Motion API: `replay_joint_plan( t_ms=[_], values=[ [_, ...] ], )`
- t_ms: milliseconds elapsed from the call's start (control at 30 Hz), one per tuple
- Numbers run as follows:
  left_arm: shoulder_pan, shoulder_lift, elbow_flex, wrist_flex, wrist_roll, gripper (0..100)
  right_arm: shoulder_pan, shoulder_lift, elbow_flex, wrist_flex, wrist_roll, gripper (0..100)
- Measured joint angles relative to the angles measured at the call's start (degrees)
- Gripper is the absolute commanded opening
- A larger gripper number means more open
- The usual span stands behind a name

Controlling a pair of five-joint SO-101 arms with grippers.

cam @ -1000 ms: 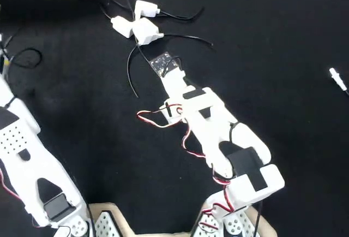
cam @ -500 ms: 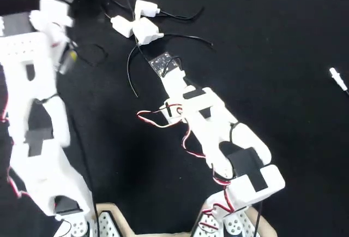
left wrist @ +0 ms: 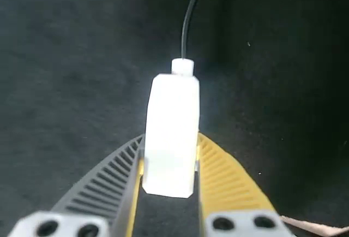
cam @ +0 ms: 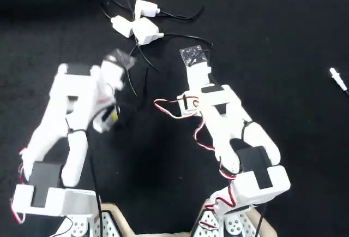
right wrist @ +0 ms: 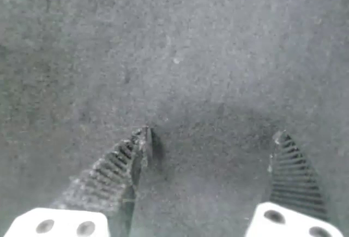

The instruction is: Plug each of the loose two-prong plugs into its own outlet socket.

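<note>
A white plug (left wrist: 173, 118) is clamped in the left pincer (left wrist: 170, 145); the right pincer (right wrist: 210, 138) is spread wide, empty, over the black table (right wrist: 191, 40).

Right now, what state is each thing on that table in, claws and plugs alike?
left gripper, shut on the white plug.
white plug, clamped, cable attached, not in a socket.
right gripper, open, empty, over the black cloth.
white blocks, lying together, cabled; whether any are mated, cannot tell.
small white piece, loose, alone, far from the others.
</note>
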Motion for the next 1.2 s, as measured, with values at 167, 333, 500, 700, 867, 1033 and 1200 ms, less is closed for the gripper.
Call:
replay_joint_plan(
  t_ms=[167, 333, 500, 700, 867, 1033, 1200],
  values=[
    [0.26, -2.11, 10.81, -9.76, 0.00, 7, 0.00, 0.00, 0.00, 0.00, -0.18, 33.6],
    [1.32, -3.25, 12.92, -10.29, 0.79, 23, 0.00, 0.00, 0.00, -1.41, -0.18, 33.6],
    [1.76, -3.25, 13.01, -10.29, 3.69, 29, 0.00, 0.00, 0.00, -1.41, -0.18, 33.6],
    [3.52, -3.25, 13.01, -10.20, 4.04, 29, 0.00, 0.00, 0.00, -1.41, -0.18, 33.6],
    [2.73, -4.57, 8.62, -9.85, 4.04, 29, 0.00, 0.00, 0.00, -1.41, -0.18, 33.6],
    [1.58, -10.29, -0.35, -5.63, 4.22, 29, 0.00, 0.00, 0.00, -1.41, -0.18, 33.6],
    [-1.41, -17.49, -7.65, -0.62, 4.04, 29, 0.00, 0.00, 0.00, -1.41, -0.18, 33.6]
  ],
)
